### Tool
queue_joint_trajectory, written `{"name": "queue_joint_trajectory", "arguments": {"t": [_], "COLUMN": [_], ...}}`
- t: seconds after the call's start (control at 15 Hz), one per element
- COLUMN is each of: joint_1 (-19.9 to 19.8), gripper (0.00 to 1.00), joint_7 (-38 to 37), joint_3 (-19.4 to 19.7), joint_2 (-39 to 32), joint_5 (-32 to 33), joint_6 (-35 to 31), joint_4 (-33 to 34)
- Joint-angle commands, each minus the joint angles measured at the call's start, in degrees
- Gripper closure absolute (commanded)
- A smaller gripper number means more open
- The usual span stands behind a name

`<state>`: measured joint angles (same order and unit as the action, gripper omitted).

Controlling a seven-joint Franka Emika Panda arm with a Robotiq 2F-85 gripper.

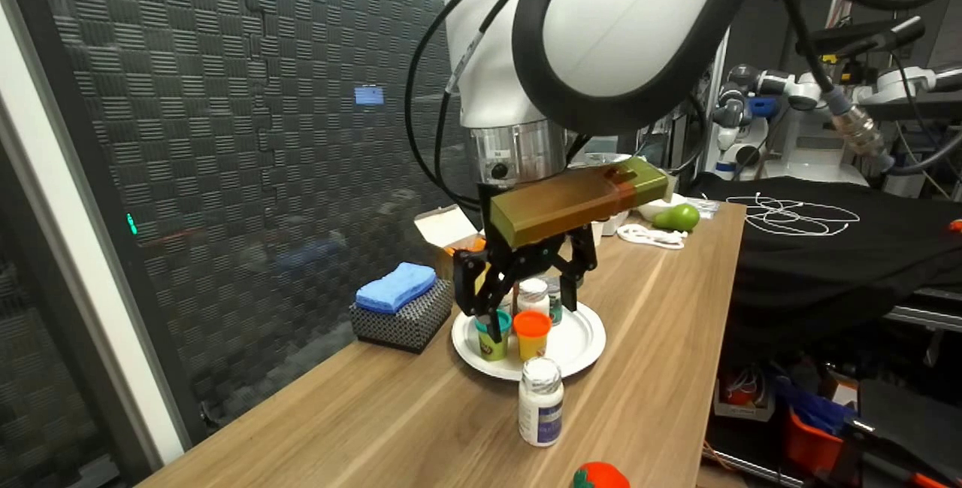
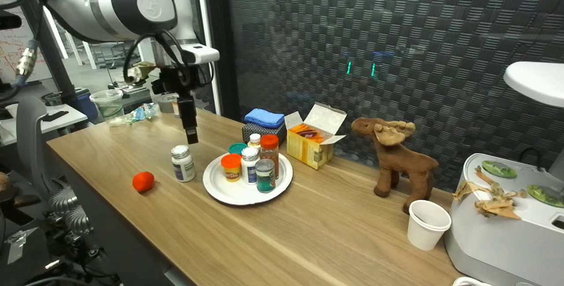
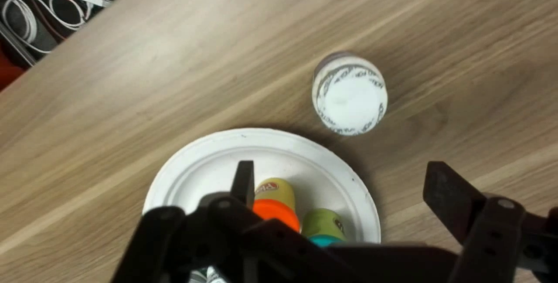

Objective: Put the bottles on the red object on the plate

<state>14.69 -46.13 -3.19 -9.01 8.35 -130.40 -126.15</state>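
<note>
1. Dark patterned wall [image 2: 396, 57] stands behind a wood-topped desk [image 2: 246, 242]; findings run left to right as in an exterior view.
2. Red tomato [image 2: 143, 181], presumably the task's red object: on the desk toward its free long edge, bearing no bottle. Firmness cannot be determined.
3. Lone white bottle [image 2: 183, 165]: upright on the desk, off the plate [image 2: 220, 187], just beside the rim. Judged stiff plastic, light, unlikely to break; the smooth label may slip. Cap appears film-wrapped. Recommended hold: opposite sides of the body, below the cap, kept vertical.
4. Gripper [image 3: 340, 182]: raised above the desk, jaws spread wide, nothing held.
5. On the plate, apparently all upright: orange-lidded Play-Doh tub [image 2: 231, 170], teal-lidded Play-Doh tub [image 2: 238, 148], capped white bottle [image 2: 250, 168], small white-capped bottle [image 2: 254, 139], green-labelled jar [image 2: 265, 176], red-capped spice jar [image 2: 270, 150]. Tubs judged light, walls slightly yielding; grip walls, not lids. The tall spice jar is judged likeliest to topple; grip mid-body. Glass or plastic cannot be told.
6. Plate material judged thin and light; pressure on its rim could tip it.
7. Blue cloth [image 2: 264, 118] and yellow carton [image 2: 306, 148]: beyond the plate, toward the desk's wall edge; judged outside the task.
</note>
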Motion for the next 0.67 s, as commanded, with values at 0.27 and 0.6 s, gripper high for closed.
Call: {"name": "queue_joint_trajectory", "arguments": {"t": [0.27, 0.6], "joint_1": [-1.0, -2.3], "gripper": [0.0, 0.0], "joint_7": [2.3, 7.8], "joint_3": [-3.4, -2.8], "joint_2": [-1.0, -4.9], "joint_5": [-0.7, -1.5], "joint_6": [5.1, 1.6], "joint_4": [1.8, 2.3]}}
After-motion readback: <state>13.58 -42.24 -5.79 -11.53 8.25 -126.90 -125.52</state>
